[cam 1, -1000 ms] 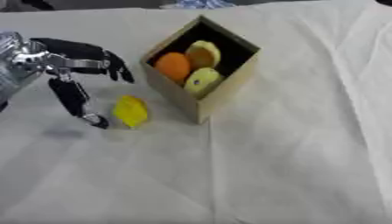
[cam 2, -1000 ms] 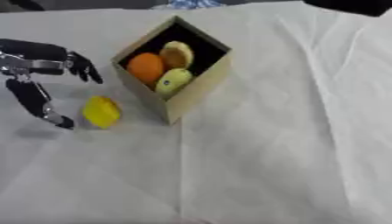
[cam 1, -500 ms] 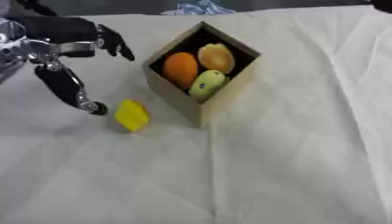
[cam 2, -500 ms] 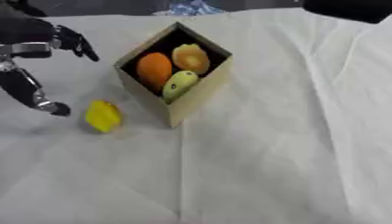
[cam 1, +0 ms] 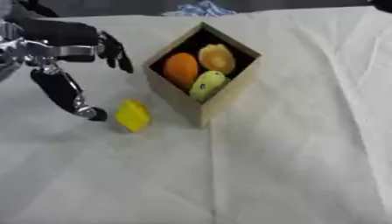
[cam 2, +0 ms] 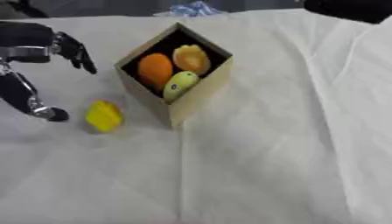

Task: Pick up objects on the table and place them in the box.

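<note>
Black and silver, my left hand (cam 1: 65,48) comes in from the left edge of the view and hangs above the table (cam 1: 291,166). Its fingers (cam 1: 115,50) are spread and only slightly bent, pointing right toward the box; its thumb (cam 1: 65,94) reaches down, and the tip sits just beside the yellow object without clearly touching it. The hand has hold of nothing.

Just right of that thumb tip, a small yellow object (cam 1: 133,115) lies on the pale cloth covering the table. It looks blocky and somewhat tilted (I cannot make out more than its colour and rough shape). It sits near the left side of the box, outside it, with a narrow strip of cloth between them.

Next to the right stands an open cardboard box (cam 1: 227,94), turned so that one corner points toward me. Inside I see three things packed close together: an orange fruit (cam 1: 180,69) on the left, a tan, tart-like thing (cam 1: 217,59) toward the back right, and a yellow-green fruit (cam 1: 207,84) at the front, resting against the other two.

Right of the box the cloth stretches on with soft creases. At the top right corner of the right eye view, a dark shape (cam 2: 348,8) shows; I take it for part of my right arm, and I see no hand there.
</note>
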